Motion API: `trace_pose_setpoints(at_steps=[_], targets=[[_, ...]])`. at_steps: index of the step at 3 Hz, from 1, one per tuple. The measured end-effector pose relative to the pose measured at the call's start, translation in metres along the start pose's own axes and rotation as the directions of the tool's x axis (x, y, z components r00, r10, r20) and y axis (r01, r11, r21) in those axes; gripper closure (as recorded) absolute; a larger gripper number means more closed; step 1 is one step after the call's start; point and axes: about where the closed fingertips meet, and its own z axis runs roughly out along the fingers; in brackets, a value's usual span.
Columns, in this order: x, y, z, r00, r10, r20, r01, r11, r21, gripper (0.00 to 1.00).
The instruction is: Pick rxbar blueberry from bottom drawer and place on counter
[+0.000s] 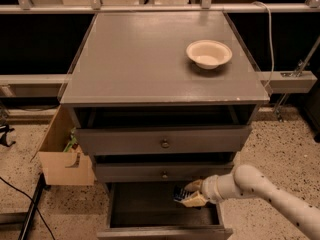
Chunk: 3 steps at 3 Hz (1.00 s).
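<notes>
**Gripper holding the snack bar over the open bottom drawer**

The cabinet is seen from the front and above. The bottom drawer [150, 209] is pulled out, its dark interior exposed. The white arm [272, 196] enters from the lower right and reaches in over the drawer's right half. The gripper [189, 193] lies just below the front of the middle drawer [130, 173], its two tan fingers [194, 185] set one above the other. They are clamped on the rxbar blueberry [178, 194], a small dark wrapper with pale lettering that projects to the left of the fingertips. The bar is held above the drawer floor, a little right of the drawer's middle; whether it touches the floor cannot be told.

The top drawer [125, 141] and the middle drawer are both slightly out, each bearing a round knob [164, 144] at the centre of its front. The grey surface [140, 59] above carries a pale bowl [209, 53] on its right side, about midway from front to back. A cardboard box [62, 161] stands on the speckled floor [280, 144] just left of the cabinet. A white cable [270, 39] hangs behind the right rear corner.
</notes>
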Motion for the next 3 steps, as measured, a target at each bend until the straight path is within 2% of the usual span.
trace_pose_setpoints(at_steps=[1, 2, 3], targets=[[-0.071, 0.005, -0.043, 0.991, -0.126, 0.033, 0.127, 0.9920, -0.002, 1.00], [-0.071, 0.005, -0.043, 0.991, -0.126, 0.033, 0.127, 0.9920, -0.002, 1.00], [-0.083, 0.014, -0.057, 0.989, -0.137, 0.057, 0.138, 0.9905, -0.002, 1.00]])
